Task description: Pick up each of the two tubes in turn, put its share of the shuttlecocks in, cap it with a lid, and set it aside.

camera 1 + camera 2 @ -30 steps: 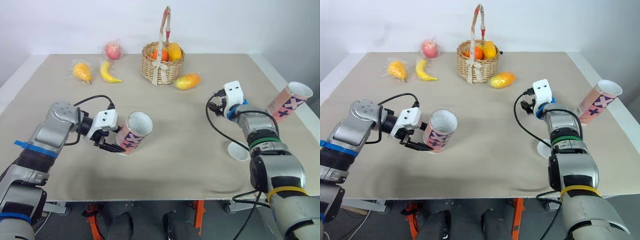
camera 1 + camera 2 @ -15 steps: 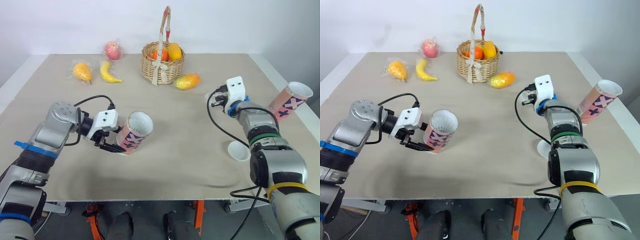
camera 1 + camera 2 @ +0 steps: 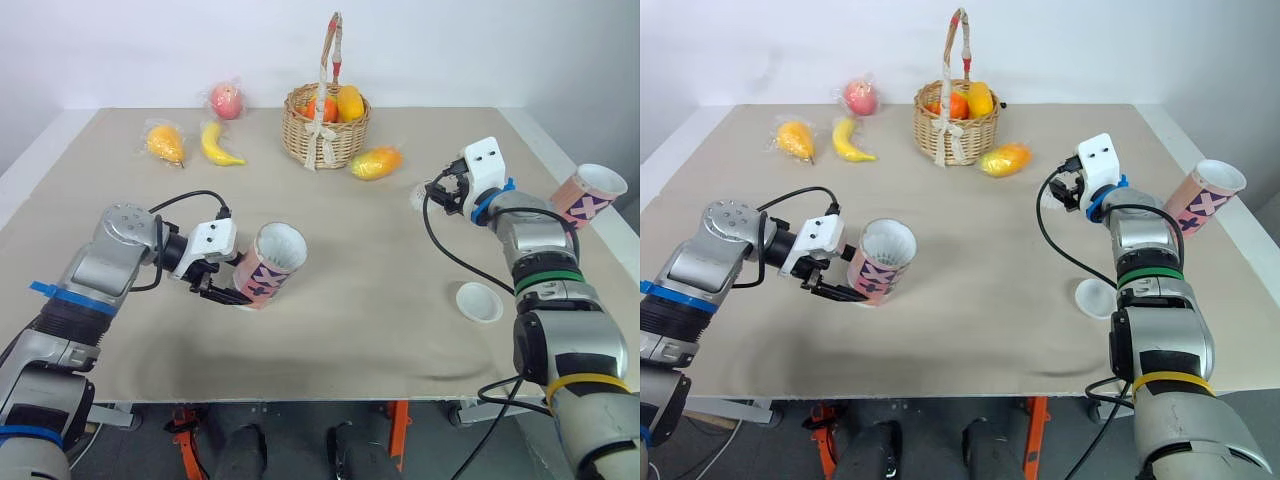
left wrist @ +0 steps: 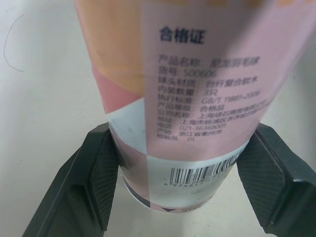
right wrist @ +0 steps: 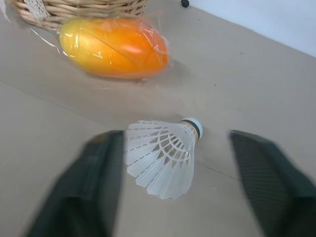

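A pink patterned tube (image 3: 268,265) leans with its open white mouth facing up and right, and my left gripper (image 3: 222,287) is shut on its lower end. In the left wrist view the black fingers (image 4: 94,182) press both sides of the tube (image 4: 197,98) near its barcode. My right gripper (image 3: 443,192) is open, low over the table right of the wrapped mango. A white shuttlecock (image 5: 163,155) lies on the cloth just ahead of it, between the lines of its spread fingers (image 5: 269,182). The second tube (image 3: 590,195) leans at the table's right edge. A white lid (image 3: 478,301) lies near the front right.
A wicker basket (image 3: 322,125) of fruit stands at the back centre, with a wrapped mango (image 3: 375,162) beside it. A banana (image 3: 217,145), an orange fruit (image 3: 164,142) and a peach (image 3: 226,101) lie at the back left.
My right arm has risen and turned a little, uncovering the white lid. The left gripper and its tube have stayed put.
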### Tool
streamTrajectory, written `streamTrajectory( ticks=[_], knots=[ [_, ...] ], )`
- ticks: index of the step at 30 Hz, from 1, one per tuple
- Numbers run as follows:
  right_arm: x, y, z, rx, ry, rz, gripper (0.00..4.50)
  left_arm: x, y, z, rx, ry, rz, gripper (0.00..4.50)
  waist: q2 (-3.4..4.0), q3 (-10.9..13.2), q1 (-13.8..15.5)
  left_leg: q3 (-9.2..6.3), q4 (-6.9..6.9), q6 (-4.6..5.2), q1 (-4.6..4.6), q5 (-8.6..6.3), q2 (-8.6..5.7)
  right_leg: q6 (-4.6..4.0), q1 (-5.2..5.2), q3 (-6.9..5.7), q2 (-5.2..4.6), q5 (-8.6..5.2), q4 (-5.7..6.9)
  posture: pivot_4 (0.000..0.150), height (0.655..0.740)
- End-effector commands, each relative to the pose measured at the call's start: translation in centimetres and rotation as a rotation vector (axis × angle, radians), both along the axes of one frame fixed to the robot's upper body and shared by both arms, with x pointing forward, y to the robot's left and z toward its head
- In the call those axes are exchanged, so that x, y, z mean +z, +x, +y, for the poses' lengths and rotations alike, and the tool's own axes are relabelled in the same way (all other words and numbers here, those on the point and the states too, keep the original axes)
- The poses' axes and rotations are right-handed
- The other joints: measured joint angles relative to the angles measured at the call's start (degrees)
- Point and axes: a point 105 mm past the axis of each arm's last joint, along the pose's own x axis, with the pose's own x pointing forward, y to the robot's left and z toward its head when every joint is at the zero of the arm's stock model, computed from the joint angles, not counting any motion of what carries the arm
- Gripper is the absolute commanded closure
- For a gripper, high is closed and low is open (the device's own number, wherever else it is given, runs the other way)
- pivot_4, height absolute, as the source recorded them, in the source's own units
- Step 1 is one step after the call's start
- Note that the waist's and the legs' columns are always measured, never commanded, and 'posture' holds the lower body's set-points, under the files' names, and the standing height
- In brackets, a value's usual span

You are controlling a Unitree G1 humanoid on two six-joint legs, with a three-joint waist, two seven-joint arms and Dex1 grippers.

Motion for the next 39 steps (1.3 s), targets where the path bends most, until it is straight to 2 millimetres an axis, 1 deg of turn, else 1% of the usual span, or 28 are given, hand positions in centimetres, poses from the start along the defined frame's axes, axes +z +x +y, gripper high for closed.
streamTrajectory(
  ticks=[1, 4, 7, 9, 11, 14, 17, 22, 26, 29, 32, 35, 37, 39],
  knots=[
    [1.9, -0.6, 1.0, 0.072, 0.0, -0.061, 0.04, 0.8, 0.2, -0.1, 0.001, -0.01, -0.032, 1.24, 0.0, 0.0, 0.03, -0.01, 0.0, 0.0, 0.0, 0.0, 0.0, 0.0, 0.0, -0.01, 0.0, 0.0, 0.0, 0.15, 0.74],
    [1.0, -0.7, 1.6, 0.076, -0.028, -0.051, 0.04, 0.8, 0.2, 0.0, 0.003, -0.009, -0.032, 1.24, 0.0, 0.0, 0.05, -0.02, 0.01, 0.0, 0.0, 0.0, 0.0, 0.01, 0.01, -0.01, 0.0, 0.0, 0.0, 0.15, 0.74],
    [-0.4, -0.3, 1.5, 0.011, -0.155, -0.055, 0.04, 0.8, 0.2, 0.1, 0.005, -0.009, -0.032, 1.24, 0.0, 0.0, 0.03, -0.01, 0.02, 0.0, 0.0, 0.0, 0.0, 0.02, 0.01, -0.01, 0.0, 0.01, 0.0, 0.15, 0.74],
    [-0.4, -0.1, 1.2, -0.021, -0.187, -0.07, 0.04, 0.8, 0.1, 0.1, 0.005, -0.008, -0.032, 1.24, 0.0, 0.0, 0.01, -0.01, 0.03, 0.0, 0.0, 0.0, 0.0, 0.02, 0.0, -0.01, 0.0, 0.01, 0.01, 0.15, 0.74],
    [0.3, 0.2, 0.4, -0.065, -0.197, -0.099, 0.04, 0.8, 0.1, 0.2, 0.005, -0.006, -0.032, 1.24, 0.0, 0.0, 0.04, -0.01, 0.03, 0.0, 0.0, 0.0, 0.0, 0.02, 0.0, -0.01, 0.0, 0.0, 0.01, 0.15, 0.74],
    [1.2, 0.4, -0.4, -0.104, -0.17, -0.121, 0.04, 0.8, 0.0, 0.3, 0.007, -0.004, -0.032, 1.24, 0.0, 0.0, -0.02, 0.02, 0.03, 0.0, -0.01, 0.0, -0.01, 0.02, 0.0, 0.01, -0.01, 0.01, 0.0, 0.15, 0.74],
    [1.3, 0.6, -0.7, -0.116, -0.151, -0.113, 0.04, 0.8, -0.1, 0.3, 0.008, -0.002, -0.031, 1.24, 0.0, 0.0, -0.04, 0.02, 0.01, 0.0, 0.0, 0.0, -0.01, 0.01, 0.0, 0.02, 0.0, 0.01, 0.0, 0.15, 0.74],
    [-0.6, 1.0, -0.8, -0.151, -0.077, -0.035, 0.04, 0.9, -0.1, 0.3, 0.006, -0.001, -0.035, 1.24, 0.0, 0.0, -0.08, 0.02, 0.01, 0.0, 0.01, 0.0, 0.0, 0.0, 0.0, 0.02, 0.0, 0.01, 0.0, 0.15, 0.74],
    [-1.9, 1.0, -1.6, -0.221, -0.015, 0.007, 0.04, 0.9, -0.1, 0.3, 0.004, -0.001, -0.037, 1.24, 0.0, 0.0, -0.07, 0.02, 0.0, 0.0, 0.0, 0.0, 0.0, 0.0, 0.0, 0.02, 0.0, 0.01, 0.0, 0.15, 0.74],
    [-2.3, 0.9, -2.1, -0.266, 0.029, 0.014, 0.04, 0.9, -0.2, 0.4, 0.003, -0.002, -0.036, 1.24, 0.0, 0.0, -0.1, 0.03, 0.0, 0.0, -0.01, 0.0, -0.01, 0.0, 0.0, 0.04, -0.01, 0.01, 0.0, 0.15, 0.74],
    [-2.3, 1.0, -2.0, -0.279, 0.076, 0.011, 0.04, 0.8, -0.2, 0.3, 0.003, -0.002, -0.034, 1.24, 0.0, 0.0, -0.13, 0.03, -0.01, 0.0, 0.01, 0.0, -0.01, 0.0, 0.0, 0.04, -0.01, 0.01, 0.0, 0.15, 0.74],
    [-1.8, 1.2, -1.4, -0.266, 0.11, -0.008, 0.8, 0.9, -0.3, 0.3, 0.001, -0.003, -0.034, 1.24, 0.0, 0.0, -0.14, 0.03, -0.01, 0.0, 0.02, 0.0, -0.01, 0.0, 0.0, 0.04, 0.0, 0.01, 0.0, 0.15, 0.74],
    [-1.1, 1.4, -0.9, -0.251, 0.153, -0.022, 1.73, 0.8, -0.3, 0.4, 0.002, -0.003, -0.035, 1.24, 0.0, 0.0, -0.21, 0.03, -0.01, 0.0, 0.02, 0.0, -0.01, 0.0, 0.0, 0.05, 0.0, 0.01, 0.0, 0.15, 0.74],
    [-0.9, 1.5, -0.7, -0.24, 0.159, -0.027, 2.64, 0.8, -0.4, 0.4, 0.003, -0.002, -0.035, 1.24, 0.0, 0.0, -0.23, 0.03, -0.01, 0.0, 0.01, 0.0, -0.01, 0.0, 0.0, 0.05, 0.0, 0.01, 0.0, 0.15, 0.74]
  ],
)
